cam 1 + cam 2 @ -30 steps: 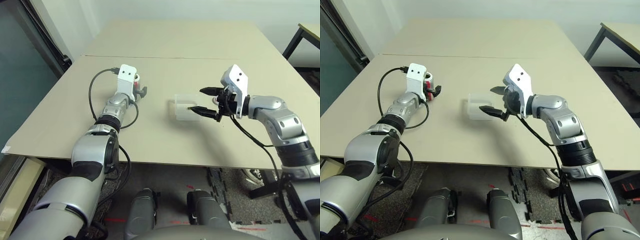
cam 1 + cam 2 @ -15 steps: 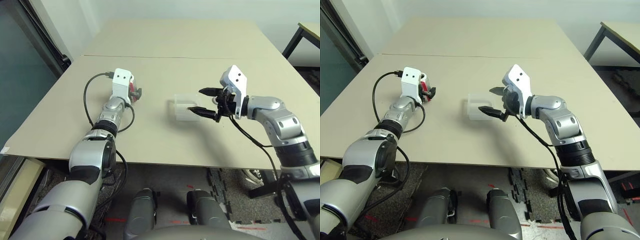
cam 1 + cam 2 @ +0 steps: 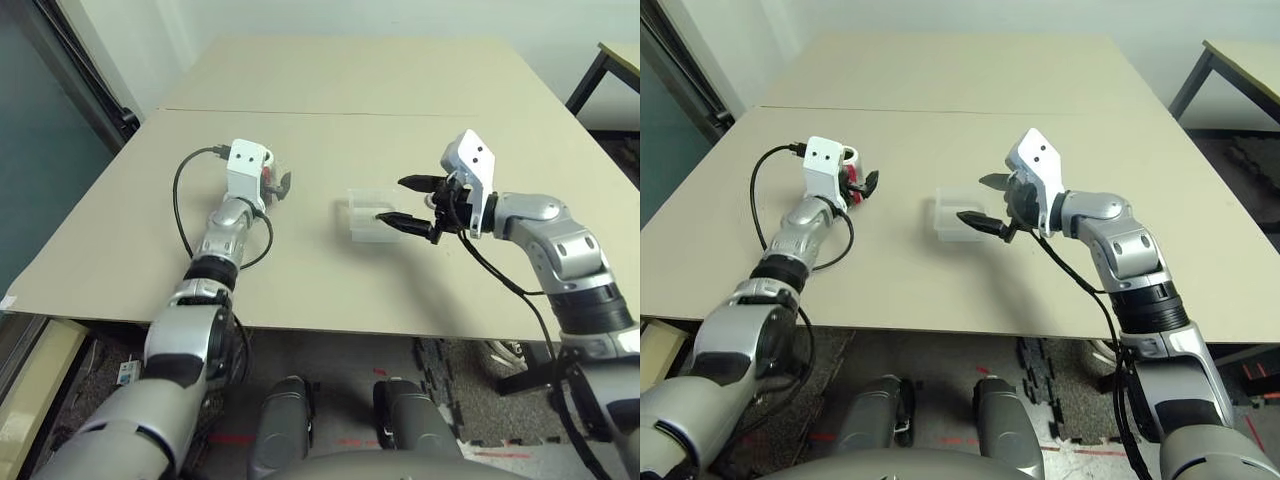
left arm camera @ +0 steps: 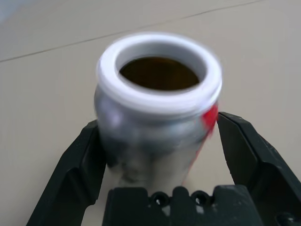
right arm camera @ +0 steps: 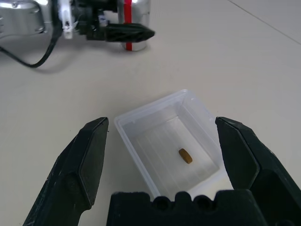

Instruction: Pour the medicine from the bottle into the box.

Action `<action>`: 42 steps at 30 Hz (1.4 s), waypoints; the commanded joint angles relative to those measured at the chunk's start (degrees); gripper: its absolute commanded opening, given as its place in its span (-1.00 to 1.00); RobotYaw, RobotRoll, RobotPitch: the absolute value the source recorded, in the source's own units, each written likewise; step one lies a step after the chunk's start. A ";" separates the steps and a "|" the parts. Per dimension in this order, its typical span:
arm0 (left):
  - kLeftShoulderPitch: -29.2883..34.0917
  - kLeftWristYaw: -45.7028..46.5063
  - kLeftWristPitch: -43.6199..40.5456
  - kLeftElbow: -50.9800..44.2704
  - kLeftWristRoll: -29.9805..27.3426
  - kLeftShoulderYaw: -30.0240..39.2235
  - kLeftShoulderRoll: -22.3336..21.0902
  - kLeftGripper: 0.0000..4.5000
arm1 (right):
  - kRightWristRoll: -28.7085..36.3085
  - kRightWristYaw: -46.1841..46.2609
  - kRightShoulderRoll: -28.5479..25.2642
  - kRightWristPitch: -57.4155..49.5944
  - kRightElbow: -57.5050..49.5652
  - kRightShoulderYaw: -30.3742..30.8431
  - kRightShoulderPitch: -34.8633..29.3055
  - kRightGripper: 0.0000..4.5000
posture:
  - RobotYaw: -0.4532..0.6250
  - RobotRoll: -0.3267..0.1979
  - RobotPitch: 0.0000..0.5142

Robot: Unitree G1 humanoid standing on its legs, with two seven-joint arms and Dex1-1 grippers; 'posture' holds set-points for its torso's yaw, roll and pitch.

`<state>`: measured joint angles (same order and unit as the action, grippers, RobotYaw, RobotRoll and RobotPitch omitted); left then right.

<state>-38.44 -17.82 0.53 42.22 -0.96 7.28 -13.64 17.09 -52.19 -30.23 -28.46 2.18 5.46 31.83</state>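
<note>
Upper left | my left fingers point(image 4: 70, 174) stood wide around the bottle point(image 4: 150, 141) — likely light, stiff, slick; mid-body suited gripping | right fingers point(image 5: 75, 165) wide

On the tabletop point(image 3: 890, 275): box point(image 5: 155, 157), with medicine point(image 5: 186, 156) inside. Left of box, slightly farther back: bottle point(image 4: 150, 136).

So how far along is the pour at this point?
Already done, it seems: a brown pill lies in the clear plastic box, and the silver bottle stands uncapped on the table.
In hand: apparently nothing; the left gripper is open around the bottle, and the right gripper is open above the box.
Left: perhaps only backing both arms away; recapping isn't in the task wording.
</note>
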 commanded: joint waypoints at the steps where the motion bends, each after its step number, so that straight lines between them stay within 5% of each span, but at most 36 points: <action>1: 4.39 -0.37 -6.07 -8.05 -1.19 -0.96 0.32 0.99 | 0.57 0.23 0.01 -0.42 -0.65 -0.63 -0.91 1.00 | -0.08 0.25 -0.57; 16: 9.89 3.15 -13.13 -19.27 -4.15 2.19 -1.67 0.99 | 0.53 -0.32 -0.01 -0.17 0.79 -0.83 -0.28 1.00 | -0.05 0.25 -0.58; 26: 27.68 0.40 -28.34 -52.73 -9.06 -0.38 -1.76 0.99 | 3.64 4.01 -1.83 -3.22 -3.96 -8.04 -7.12 1.00 | -0.02 0.25 -0.59; 31: 33.56 1.03 -33.93 -62.48 -12.05 5.68 -4.79 0.99 | 3.63 11.21 -1.39 -3.99 -1.92 -14.29 -9.33 1.00 | 0.06 0.25 -0.57; 36: 30.82 2.13 -32.52 -56.85 -13.65 14.71 -9.35 0.99 | 4.08 22.92 1.61 -3.89 4.53 -22.53 -7.38 1.00 | 0.10 0.25 -0.54; 42: 23.50 2.55 -25.47 -41.79 -13.26 18.08 -12.01 0.99 | -0.55 32.96 1.47 2.36 13.88 -25.48 -4.40 1.00 | 0.08 0.25 -0.54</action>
<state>-14.00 -15.56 -26.96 -3.01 -14.01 24.44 -25.23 18.02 -22.25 -28.55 -27.95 13.81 -18.33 26.70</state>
